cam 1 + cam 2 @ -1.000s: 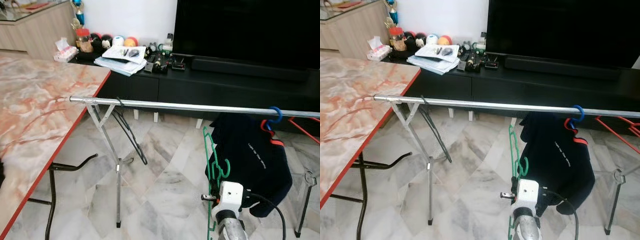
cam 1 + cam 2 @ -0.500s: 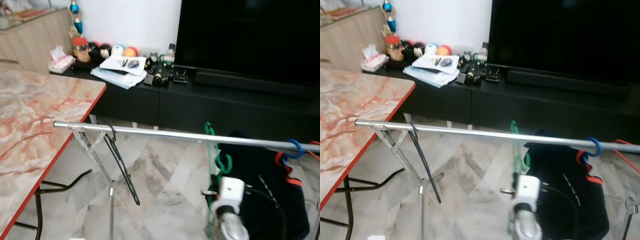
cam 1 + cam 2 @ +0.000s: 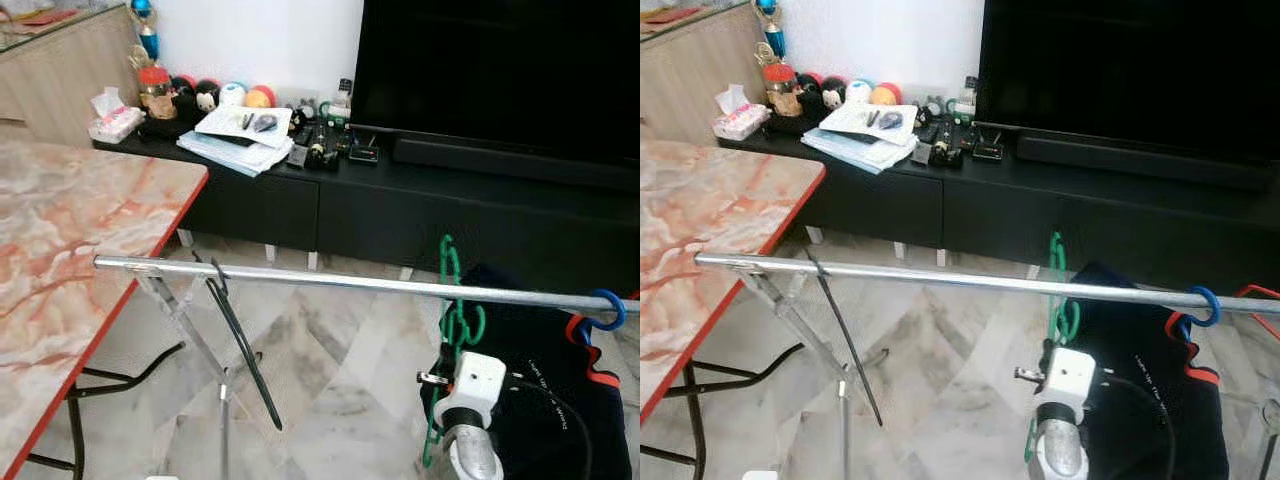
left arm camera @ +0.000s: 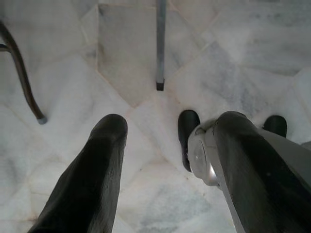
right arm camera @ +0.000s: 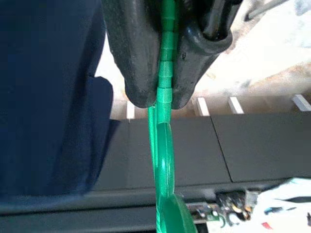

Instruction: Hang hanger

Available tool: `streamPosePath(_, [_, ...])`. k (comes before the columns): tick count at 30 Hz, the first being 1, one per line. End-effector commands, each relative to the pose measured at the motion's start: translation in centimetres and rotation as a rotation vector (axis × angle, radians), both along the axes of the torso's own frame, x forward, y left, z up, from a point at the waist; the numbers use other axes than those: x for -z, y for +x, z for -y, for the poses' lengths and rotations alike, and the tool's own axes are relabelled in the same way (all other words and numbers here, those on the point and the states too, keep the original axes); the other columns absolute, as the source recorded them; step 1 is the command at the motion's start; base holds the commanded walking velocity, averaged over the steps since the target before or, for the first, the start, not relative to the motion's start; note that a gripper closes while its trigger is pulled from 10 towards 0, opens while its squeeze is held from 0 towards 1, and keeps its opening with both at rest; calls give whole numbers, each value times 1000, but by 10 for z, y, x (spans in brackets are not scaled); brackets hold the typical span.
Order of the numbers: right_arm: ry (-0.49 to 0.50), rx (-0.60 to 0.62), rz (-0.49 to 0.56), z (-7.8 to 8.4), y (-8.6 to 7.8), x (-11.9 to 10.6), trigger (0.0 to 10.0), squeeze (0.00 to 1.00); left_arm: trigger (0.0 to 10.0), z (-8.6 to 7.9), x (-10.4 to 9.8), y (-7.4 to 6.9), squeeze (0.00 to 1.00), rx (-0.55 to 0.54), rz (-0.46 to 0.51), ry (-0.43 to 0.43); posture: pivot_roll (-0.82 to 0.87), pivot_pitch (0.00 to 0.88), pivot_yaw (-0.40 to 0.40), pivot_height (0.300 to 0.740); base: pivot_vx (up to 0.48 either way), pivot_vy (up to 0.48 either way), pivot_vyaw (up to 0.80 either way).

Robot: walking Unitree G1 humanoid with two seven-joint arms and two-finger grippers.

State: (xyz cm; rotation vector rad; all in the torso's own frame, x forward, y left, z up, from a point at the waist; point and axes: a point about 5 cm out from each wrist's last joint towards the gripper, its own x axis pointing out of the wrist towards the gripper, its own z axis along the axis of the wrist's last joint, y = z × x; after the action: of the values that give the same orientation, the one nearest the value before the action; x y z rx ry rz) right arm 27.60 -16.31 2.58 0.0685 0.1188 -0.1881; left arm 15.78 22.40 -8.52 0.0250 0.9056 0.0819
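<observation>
Right end effector (image 5: 164, 73) clamps green hanger (image 3: 452, 300), hook just below steel rail (image 3: 350, 285). Lift hook over rail at 12 o'clock, clear of navy garment (image 3: 560, 400). Left end effector (image 4: 165, 160) idle, fingers apart.

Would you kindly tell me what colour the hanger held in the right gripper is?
Green; the hanger shows best in the right wrist view.

The right arm reaches forward and up, its hand (image 5: 164, 73) with both black fingers (image 5: 133, 53) pinched tight on the green hanger (image 5: 164, 145). The left hand (image 4: 165, 160) hangs low, pointing downward, fingers (image 4: 92, 170) spread apart
</observation>
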Motion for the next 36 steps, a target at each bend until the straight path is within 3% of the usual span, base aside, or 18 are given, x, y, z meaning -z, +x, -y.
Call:
streamPosePath(1, [-9,23,36,5,4,-7,10000,0,10000,0,3,-7,0,14,-25,7,22,77,-1,740,0,0,0])
streamPosePath(17, [-54,-49,-48,4,37,-21,10000,0,10000,5,4,-6,0,30,-29,-3,26,67,-3,740,0,0,0])
streamPosePath(30, [-28,-95,-115,-3,33,-12,10000,0,10000,10,5,-7,0,49,-33,-22,20,76,-6,740,0,0,0])
streamPosePath(31, [-23,-97,-113,-3,32,-12,10000,129,10000,11,5,-7,0,50,-34,-23,19,77,-6,740,0,0,0])
streamPosePath(32, [-23,-97,-113,-3,32,-12,10000,129,10000,11,5,-7,0,50,-34,-23,19,77,-6,740,0,0,0])
streamPosePath(33, [-15,-99,-107,-3,31,-12,10000,761,10000,11,5,-8,0,51,-35,-23,18,78,-6,740,0,0,0])
streamPosePath(34, [-9,-100,-102,-3,30,-12,10000,761,10000,12,6,-8,0,52,-36,-24,17,80,-5,740,0,0,0])
streamPosePath(35, [-8,-100,-99,-3,30,-12,10000,847,10000,12,6,-8,0,53,-36,-24,16,81,-5,740,0,0,0])
streamPosePath(36, [-10,-99,-100,-4,29,-12,10000,839,10000,12,6,-8,0,54,-36,-25,15,82,-5,740,0,0,0])
